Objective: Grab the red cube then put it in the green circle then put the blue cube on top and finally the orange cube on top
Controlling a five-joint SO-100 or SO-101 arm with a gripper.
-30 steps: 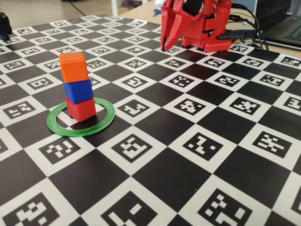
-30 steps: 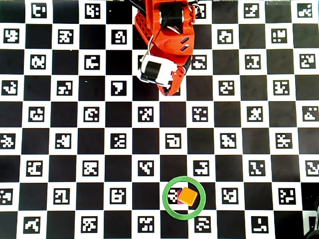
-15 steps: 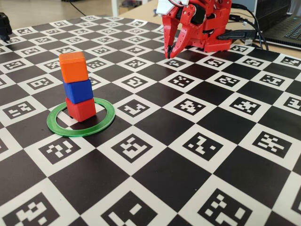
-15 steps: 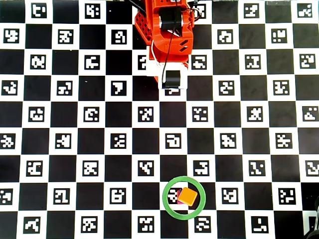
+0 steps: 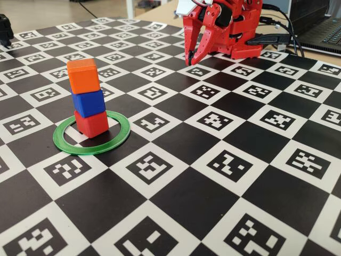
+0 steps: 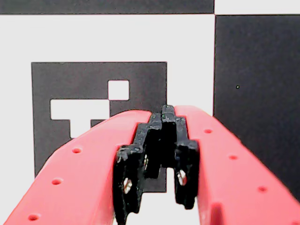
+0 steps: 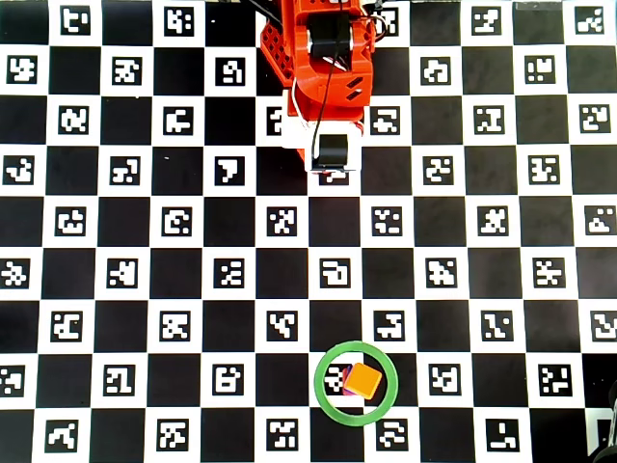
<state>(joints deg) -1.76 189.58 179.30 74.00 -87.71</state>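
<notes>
My gripper (image 6: 161, 140) is closed and empty: in the wrist view the two red fingers (image 6: 89, 164) meet at their black toothed pads, with nothing between them, and below them I see a white square with a black marker and parts of plain black squares. In the fixed view the gripper (image 5: 193, 57) hangs tip-down just above the checkered mat (image 5: 224, 160), tucked close to the red arm base (image 5: 237, 32) at about 1 o'clock in that view. From overhead the arm (image 7: 323, 77) sits at 12 o'clock, folded over itself, and its fingertips are hidden there.

The stack stands well apart from my claw. The red cube (image 5: 91, 123) rests inside the green circle (image 5: 114, 140), the blue cube (image 5: 88, 102) on top of it, and the orange cube (image 5: 83, 75) on top of that, each turned slightly against the one beneath. Overhead, the green circle (image 7: 323, 391) lies at 6 o'clock, with the orange cube (image 7: 362, 379) covering nearly all below it.

Between claw and stack I see bare mat only. Cables (image 5: 277, 29) trail off at 2 o'clock behind the base.
</notes>
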